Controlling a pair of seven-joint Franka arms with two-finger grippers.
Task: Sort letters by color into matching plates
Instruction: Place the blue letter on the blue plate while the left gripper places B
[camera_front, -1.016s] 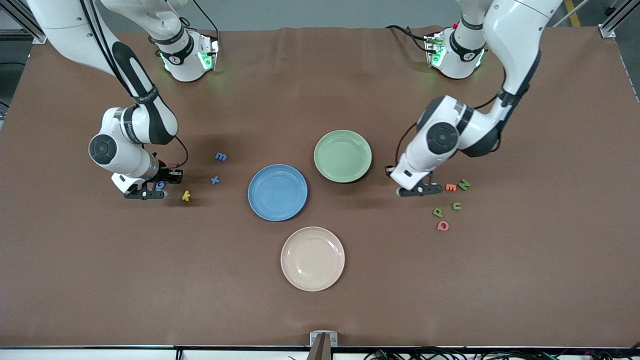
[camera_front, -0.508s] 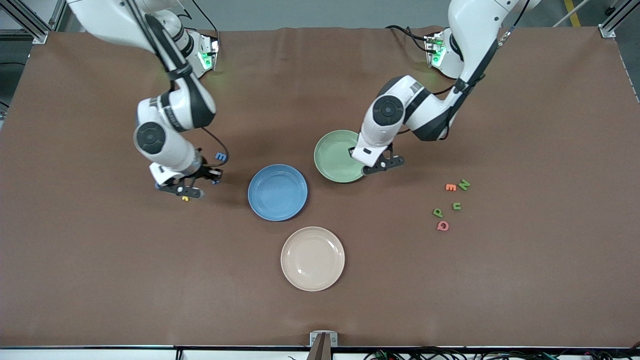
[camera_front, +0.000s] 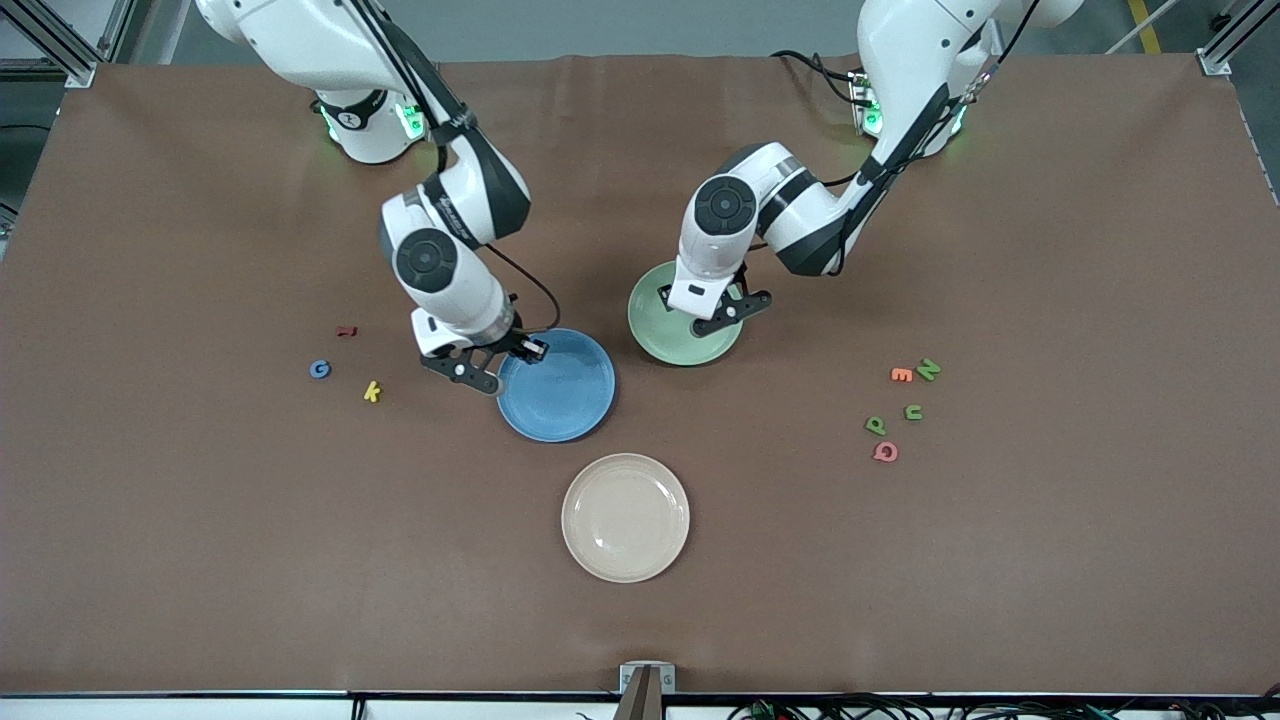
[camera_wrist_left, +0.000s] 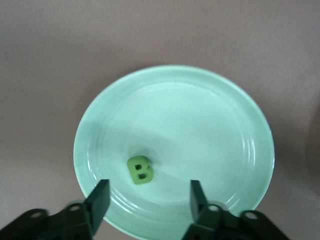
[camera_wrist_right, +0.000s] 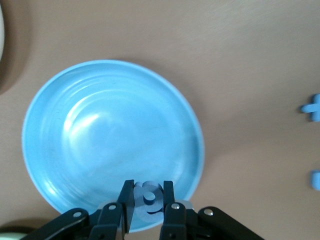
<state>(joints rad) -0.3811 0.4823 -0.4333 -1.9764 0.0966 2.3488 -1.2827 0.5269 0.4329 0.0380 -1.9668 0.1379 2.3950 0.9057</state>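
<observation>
Moved since a second ago: green B, carried from the cluster at the left arm's end of the table and now lying flat in green plate, a little off the middle, clear of both fingers. Left gripper over that plate, jaws spread wide and empty. Judged a finished drop: first green letter sorted.

Also moved: blue letter, lifted from the right arm's end and now pinched between closed jaws of right gripper, hanging over the rim of blue plate. Shape rounded, with a hole; which letter, cannot tell. Blue plate bare inside. Next, presumably: a little further over the plate, then release. Risk judged small, though a drop this close to the rim could bounce onto the table.

Left to sort, green: N, u, p, near one another toward the left arm's end.

Left to sort, blue: G toward the right arm's end; x and one more blue piece seen from the right wrist only, beside the blue plate.

Not for sorting: yellow k near G, small red letter, orange E just beside N, pink Q, cream plate nearest the front camera.
</observation>
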